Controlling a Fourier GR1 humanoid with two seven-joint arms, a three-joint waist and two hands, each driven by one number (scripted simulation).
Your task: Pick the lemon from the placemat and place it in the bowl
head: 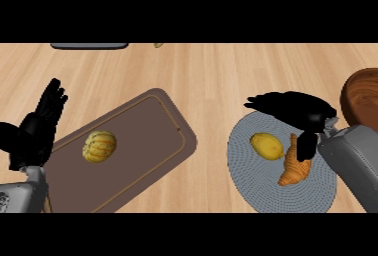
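Observation:
A yellow lemon (pixel 267 146) lies on a round grey placemat (pixel 251 175) at the right. Beside it on the mat is an orange croissant (pixel 295 169). My right hand (pixel 299 111) hovers over the mat's upper part, just above and right of the lemon, fingers spread toward the left and thumb pointing down beside the croissant; it holds nothing. A brown wooden bowl (pixel 362 100) shows at the right edge, partly cut off. My left hand (pixel 37 127) rests open at the left edge, fingers up.
A brown rectangular tray (pixel 148 135) lies tilted at centre left with a small yellow ribbed squash (pixel 100 146) on it. A grey object (pixel 90 46) sits at the far edge of the wooden counter, with a small yellowish thing (pixel 159 45) next to it.

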